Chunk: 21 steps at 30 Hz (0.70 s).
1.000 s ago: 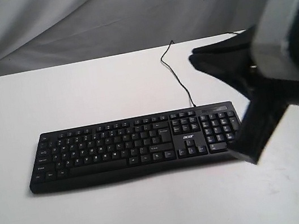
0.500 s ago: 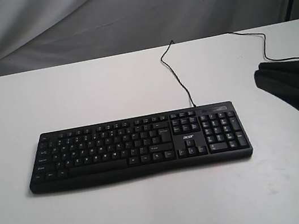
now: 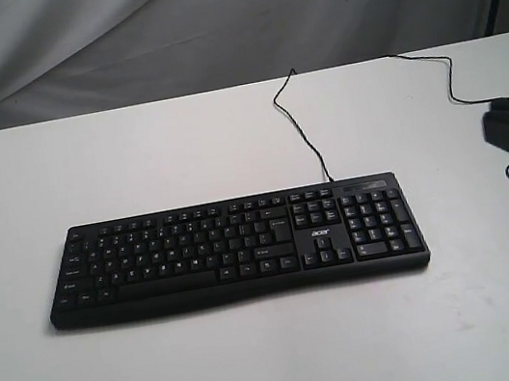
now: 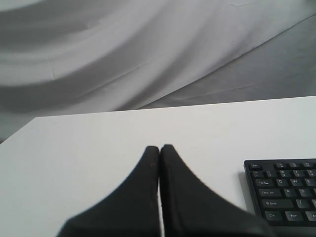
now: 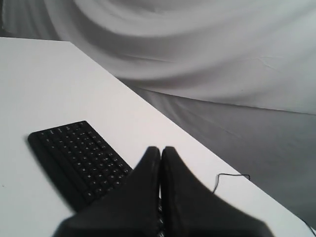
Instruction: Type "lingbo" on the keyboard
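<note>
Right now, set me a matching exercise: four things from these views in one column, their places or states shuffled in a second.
1. flat black full-size keyboard
2. thin black cable
3. left gripper
4. grey draped cloth

A. hanging behind the white table
B. shut, holding nothing
C. lying flat on the table
D. trailing from the keyboard's far edge

Pairs: 1-C, 2-D, 3-B, 4-A
</note>
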Each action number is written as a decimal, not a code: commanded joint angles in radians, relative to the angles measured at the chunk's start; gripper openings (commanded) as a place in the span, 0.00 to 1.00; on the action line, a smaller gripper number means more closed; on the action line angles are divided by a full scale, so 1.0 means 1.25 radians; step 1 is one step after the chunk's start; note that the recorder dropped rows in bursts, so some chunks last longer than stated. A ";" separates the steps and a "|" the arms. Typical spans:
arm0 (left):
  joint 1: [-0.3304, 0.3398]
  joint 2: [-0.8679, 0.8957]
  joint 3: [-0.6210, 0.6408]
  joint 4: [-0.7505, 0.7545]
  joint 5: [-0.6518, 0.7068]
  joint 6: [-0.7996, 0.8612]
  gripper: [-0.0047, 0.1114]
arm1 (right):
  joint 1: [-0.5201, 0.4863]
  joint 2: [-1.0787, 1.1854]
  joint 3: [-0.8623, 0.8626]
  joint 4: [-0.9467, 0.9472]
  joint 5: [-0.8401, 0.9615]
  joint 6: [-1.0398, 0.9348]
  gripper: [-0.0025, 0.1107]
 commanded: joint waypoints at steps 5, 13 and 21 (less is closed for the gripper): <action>-0.003 0.003 0.004 0.000 -0.003 -0.002 0.05 | -0.196 -0.214 0.002 0.038 0.208 0.008 0.02; -0.003 0.003 0.004 0.000 -0.003 -0.002 0.05 | -0.348 -0.329 0.002 0.038 0.358 0.008 0.02; -0.003 0.003 0.004 0.000 -0.003 -0.002 0.05 | -0.350 -0.329 0.002 0.038 0.369 0.080 0.02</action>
